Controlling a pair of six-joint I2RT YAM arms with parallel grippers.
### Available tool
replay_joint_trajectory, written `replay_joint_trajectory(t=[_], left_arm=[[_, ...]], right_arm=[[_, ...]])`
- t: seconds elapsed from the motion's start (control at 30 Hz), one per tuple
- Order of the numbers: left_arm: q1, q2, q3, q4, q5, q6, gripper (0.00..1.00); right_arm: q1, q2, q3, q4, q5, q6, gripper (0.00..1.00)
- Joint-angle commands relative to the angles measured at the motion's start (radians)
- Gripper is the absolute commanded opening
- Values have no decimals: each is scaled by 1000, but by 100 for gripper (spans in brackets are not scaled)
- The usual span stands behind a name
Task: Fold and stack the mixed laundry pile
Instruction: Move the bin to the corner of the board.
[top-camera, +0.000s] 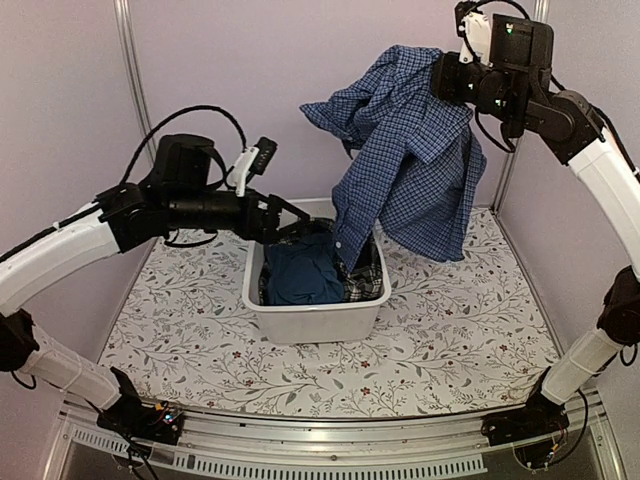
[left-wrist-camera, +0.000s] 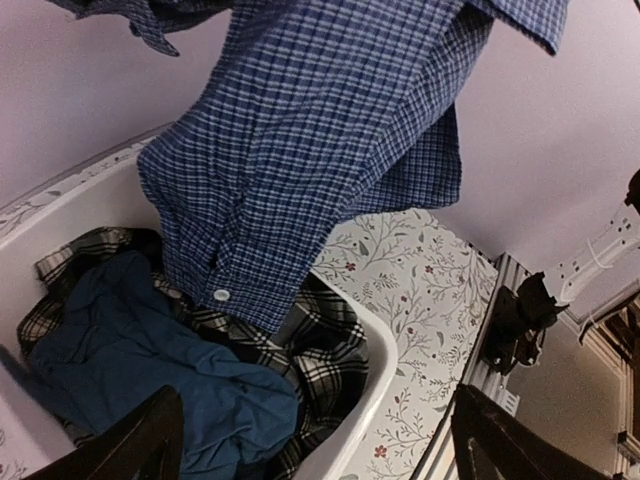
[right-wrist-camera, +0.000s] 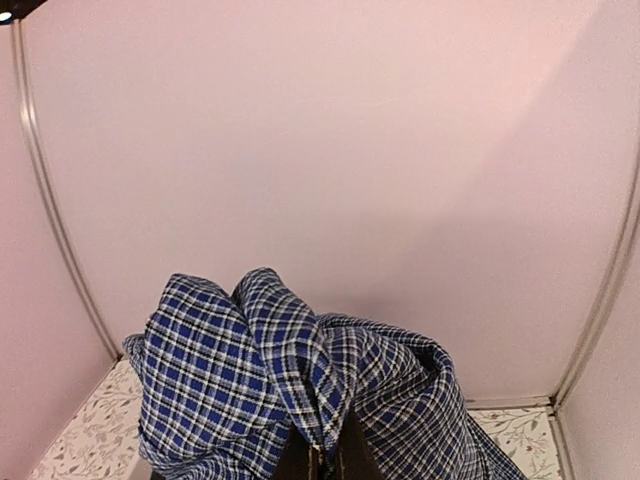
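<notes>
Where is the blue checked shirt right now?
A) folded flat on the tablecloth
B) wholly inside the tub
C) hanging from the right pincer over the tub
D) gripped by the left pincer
C: the right pincer is shut on the blue checked shirt high up, its lower end dangling to the white tub; the left pincer stands open, holding nothing.

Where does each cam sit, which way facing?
Top external: above, behind the robot, looking down at the tub; left arm and right arm show.
Left wrist: at the tub's edge, looking into it; open left gripper at bottom.
Right wrist: raised high, facing the back wall; right gripper shut on the checked shirt.
Shared: top and left wrist both see tub, shirt.
</notes>
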Motion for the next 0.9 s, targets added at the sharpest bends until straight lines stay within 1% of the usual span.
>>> replay_joint_trajectory(t=[0.0,0.07,0.17,0.27,0.33,0.37,0.4,0.5,0.63,0.7,0.8,0.87], left_arm=[[-200,240,193,-38,-101,135,92],[-259,366,304,-47,-107,168,92],[-337,585,519,-140,-137,236,91],[-387,796,741,-242,-177,277,91],[-394,920,893,-287,-157,271,91],[-394,970,940,-296,-162,262,91],[-394,1016,974,-297,-173,246,91],[-371,1114,1024,-280,-193,158,92],[-322,1232,1087,-336,-258,61,92],[-302,1262,1098,-376,-335,23,92],[-243,1268,1078,-439,-414,-81,92],[-186,1229,995,-440,-441,-129,92]], right_arm=[[-44,-96,-60,118,348,-56,0],[-83,-152,-108,129,417,-63,0],[-135,-247,-198,173,526,-63,0],[-146,-313,-286,282,626,-158,0],[-148,-357,-363,384,661,-236,0],[-148,-375,-394,440,672,-291,0],[-148,-392,-412,458,678,-317,0],[-148,-413,-442,447,664,-343,0],[-148,-423,-447,352,614,-261,0],[-148,-417,-447,317,594,-227,0],[-149,-406,-446,283,571,-186,0],[-148,-399,-451,268,556,-163,0]])
